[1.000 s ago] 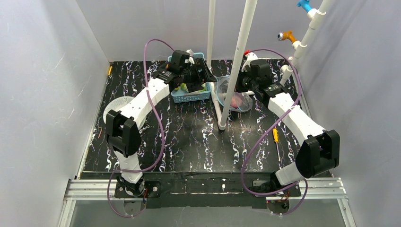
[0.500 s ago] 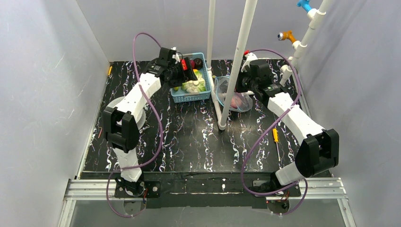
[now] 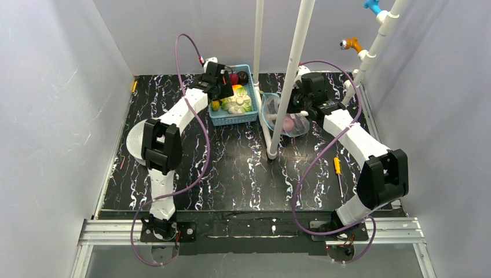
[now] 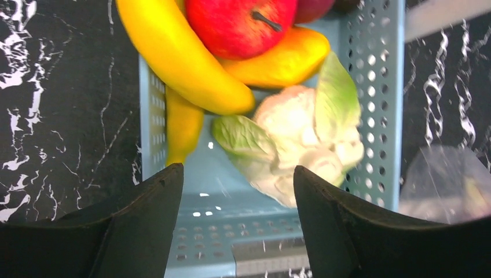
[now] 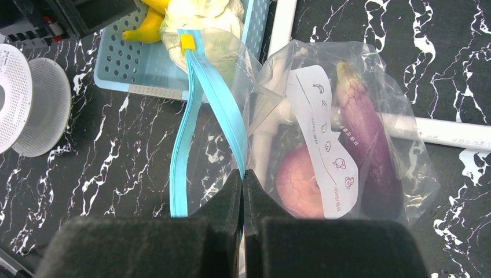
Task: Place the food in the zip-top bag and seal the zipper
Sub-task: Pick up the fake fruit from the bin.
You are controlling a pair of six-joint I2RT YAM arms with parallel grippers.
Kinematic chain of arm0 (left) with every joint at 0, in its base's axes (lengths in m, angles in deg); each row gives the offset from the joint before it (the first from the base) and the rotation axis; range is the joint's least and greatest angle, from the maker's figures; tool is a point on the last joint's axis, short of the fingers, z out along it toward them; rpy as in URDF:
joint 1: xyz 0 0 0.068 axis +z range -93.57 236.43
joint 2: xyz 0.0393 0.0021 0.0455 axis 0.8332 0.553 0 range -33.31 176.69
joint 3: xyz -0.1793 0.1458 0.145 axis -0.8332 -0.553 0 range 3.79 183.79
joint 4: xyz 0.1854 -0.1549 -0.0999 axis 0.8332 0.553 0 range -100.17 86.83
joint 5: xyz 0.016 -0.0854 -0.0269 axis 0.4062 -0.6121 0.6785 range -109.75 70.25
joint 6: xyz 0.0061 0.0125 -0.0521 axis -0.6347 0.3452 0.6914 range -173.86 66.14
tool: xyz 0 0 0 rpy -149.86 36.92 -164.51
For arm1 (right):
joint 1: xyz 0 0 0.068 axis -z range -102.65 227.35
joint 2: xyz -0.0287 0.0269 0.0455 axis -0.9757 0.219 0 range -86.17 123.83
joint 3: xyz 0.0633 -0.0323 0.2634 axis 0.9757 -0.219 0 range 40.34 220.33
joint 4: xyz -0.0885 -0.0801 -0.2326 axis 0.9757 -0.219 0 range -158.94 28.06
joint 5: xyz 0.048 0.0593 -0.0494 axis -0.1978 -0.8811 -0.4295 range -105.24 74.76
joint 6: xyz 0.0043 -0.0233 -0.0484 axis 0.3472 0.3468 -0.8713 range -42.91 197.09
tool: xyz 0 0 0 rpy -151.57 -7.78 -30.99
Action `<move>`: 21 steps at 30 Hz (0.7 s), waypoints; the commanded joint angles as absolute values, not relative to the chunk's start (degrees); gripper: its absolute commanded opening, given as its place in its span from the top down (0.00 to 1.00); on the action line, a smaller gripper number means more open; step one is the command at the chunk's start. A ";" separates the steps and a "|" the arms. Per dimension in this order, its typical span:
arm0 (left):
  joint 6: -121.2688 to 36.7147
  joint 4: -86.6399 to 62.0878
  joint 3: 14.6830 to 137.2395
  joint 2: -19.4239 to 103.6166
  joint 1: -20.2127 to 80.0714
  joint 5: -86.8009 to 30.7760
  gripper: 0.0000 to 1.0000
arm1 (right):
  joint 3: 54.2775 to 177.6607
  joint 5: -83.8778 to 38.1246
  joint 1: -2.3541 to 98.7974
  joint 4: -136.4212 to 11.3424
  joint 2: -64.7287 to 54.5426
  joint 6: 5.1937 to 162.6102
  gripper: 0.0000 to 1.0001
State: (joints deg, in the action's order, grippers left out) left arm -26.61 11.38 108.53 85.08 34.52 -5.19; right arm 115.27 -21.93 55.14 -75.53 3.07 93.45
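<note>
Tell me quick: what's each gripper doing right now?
Left gripper: open, empty, over the light-blue basket.
Right gripper: shut on the zip-top bag at its zipper.

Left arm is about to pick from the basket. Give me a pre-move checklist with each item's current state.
1. Jaws of the left gripper open and empty: ok.
2. The banana and apple lie in the basket, beyond the jaws: ok.
3. Jaws of the right gripper shut on the zipper: ok.
4. Mouth of the zip-top bag wide enough for the banana: cannot tell.
5. The eggplant inside the bag: ok.
</note>
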 commanded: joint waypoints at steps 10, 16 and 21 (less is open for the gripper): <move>-8.52 -9.32 98.81 86.51 34.63 7.91 0.42 | 119.38 -23.94 55.55 -75.83 5.10 93.82 0.99; -4.77 -13.59 98.60 89.62 34.72 10.78 0.40 | 119.38 -23.95 55.62 -75.87 5.29 93.80 0.99; -1.90 -13.37 100.40 92.25 34.72 11.99 0.42 | 119.40 -23.79 55.81 -75.93 5.43 93.70 0.99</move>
